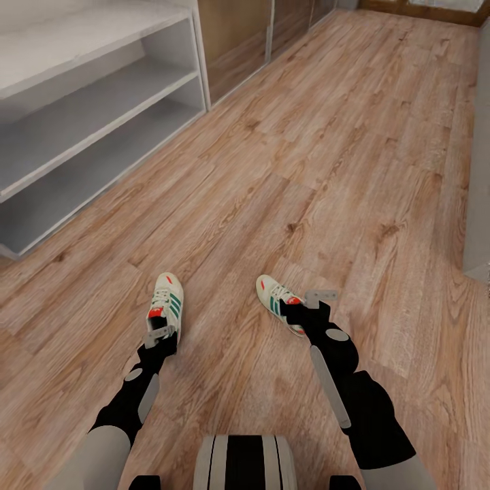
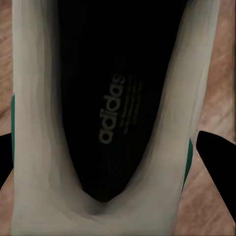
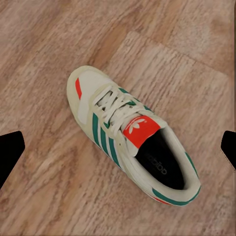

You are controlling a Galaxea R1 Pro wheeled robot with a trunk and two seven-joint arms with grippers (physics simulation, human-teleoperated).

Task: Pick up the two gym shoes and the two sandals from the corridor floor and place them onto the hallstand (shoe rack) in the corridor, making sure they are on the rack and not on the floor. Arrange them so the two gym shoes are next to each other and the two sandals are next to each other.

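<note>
Holding the left shoe, the left gripper is closed; the right gripper hangs open above the right shoe.

Open corridor floor lies between the shoes and hallstand.
</note>
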